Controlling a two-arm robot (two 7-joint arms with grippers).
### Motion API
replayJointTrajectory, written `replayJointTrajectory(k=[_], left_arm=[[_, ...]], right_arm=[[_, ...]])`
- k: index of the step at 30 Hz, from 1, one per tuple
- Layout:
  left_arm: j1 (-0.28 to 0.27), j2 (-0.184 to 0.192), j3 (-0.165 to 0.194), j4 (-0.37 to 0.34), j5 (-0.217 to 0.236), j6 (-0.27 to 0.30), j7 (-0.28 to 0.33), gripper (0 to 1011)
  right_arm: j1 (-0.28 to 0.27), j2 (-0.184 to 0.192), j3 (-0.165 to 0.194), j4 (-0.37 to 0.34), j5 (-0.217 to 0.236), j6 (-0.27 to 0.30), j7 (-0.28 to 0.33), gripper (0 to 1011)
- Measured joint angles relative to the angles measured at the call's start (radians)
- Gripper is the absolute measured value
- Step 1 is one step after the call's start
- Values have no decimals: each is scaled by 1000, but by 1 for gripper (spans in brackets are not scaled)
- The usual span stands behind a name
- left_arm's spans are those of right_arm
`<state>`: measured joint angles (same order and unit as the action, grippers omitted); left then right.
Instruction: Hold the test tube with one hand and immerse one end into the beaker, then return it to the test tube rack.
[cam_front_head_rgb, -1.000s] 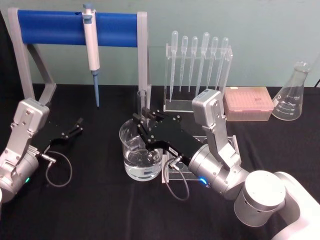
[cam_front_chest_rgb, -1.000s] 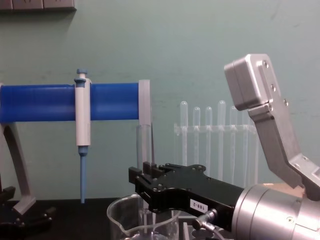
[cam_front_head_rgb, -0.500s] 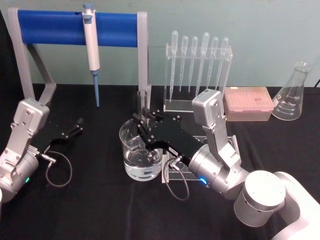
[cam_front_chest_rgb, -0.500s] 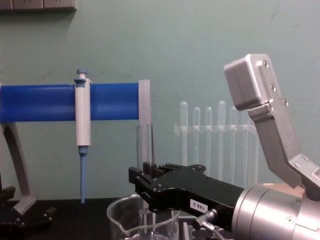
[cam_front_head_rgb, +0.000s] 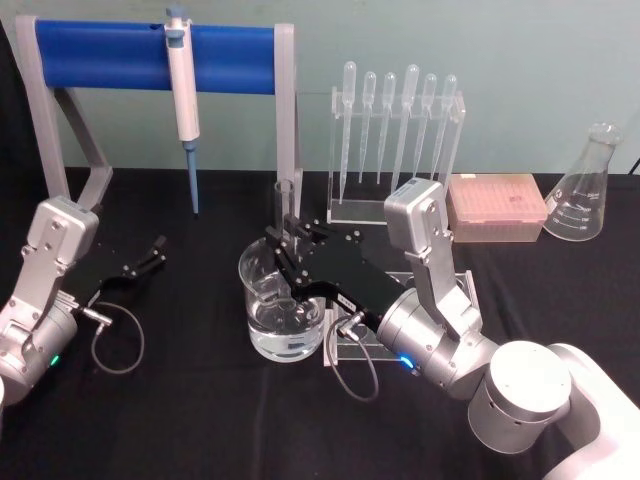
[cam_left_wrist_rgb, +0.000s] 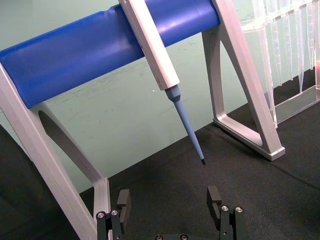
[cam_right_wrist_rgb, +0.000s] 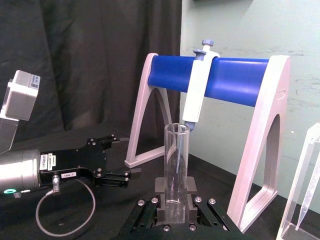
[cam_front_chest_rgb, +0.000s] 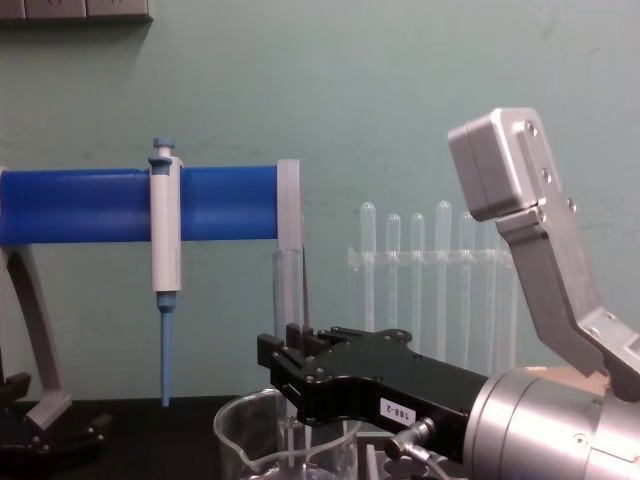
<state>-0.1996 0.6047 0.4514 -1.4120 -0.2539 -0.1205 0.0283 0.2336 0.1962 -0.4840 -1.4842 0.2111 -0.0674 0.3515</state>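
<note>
Right pincer (cam_front_head_rgb: 286, 252) was clamped on the test tube (cam_front_head_rgb: 284, 205) and held it upright in the beaker (cam_front_head_rgb: 248, 285). The flared rim stood above the black fingers (cam_right_wrist_rgb: 160, 201) and the lower end was down inside the glass wall. Whether the tip met the water (cam_front_head_rgb: 285, 328) could not be told. That water was a clear, shallow pool at the beaker's bottom. Far right, the conical flask (cam_front_head_rgb: 585, 195) stood on the counter (cam_front_head_rgb: 200, 420), and the pink box (cam_front_head_rgb: 497, 207) sat beside it, lid shut. The bulb-topped pipettes (cam_front_head_rgb: 395, 115) hung in their clear holder behind the arm.

Tight at the back — the tube's top stood just in front of the right leg of the blue-barred stand (cam_front_head_rgb: 110, 45), where the pipettor (cam_front_head_rgb: 182, 85) hung tip down. Bare black counter lay in front of the beaker and to its left. Over there the left pincer (cam_front_head_rgb: 152, 253) sat low, fingers apart, well apart from the glass — nothing between them.
</note>
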Motion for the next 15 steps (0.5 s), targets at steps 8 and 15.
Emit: replayJointTrajectory(k=[8, 15], left_arm=[[0, 0, 0, 0, 0, 0, 0, 1000], [0, 0, 0, 0, 0, 0, 0, 1000]], right_arm=[[0, 0, 0, 0, 0, 0, 0, 226], [0, 0, 0, 0, 0, 0, 0, 226]])
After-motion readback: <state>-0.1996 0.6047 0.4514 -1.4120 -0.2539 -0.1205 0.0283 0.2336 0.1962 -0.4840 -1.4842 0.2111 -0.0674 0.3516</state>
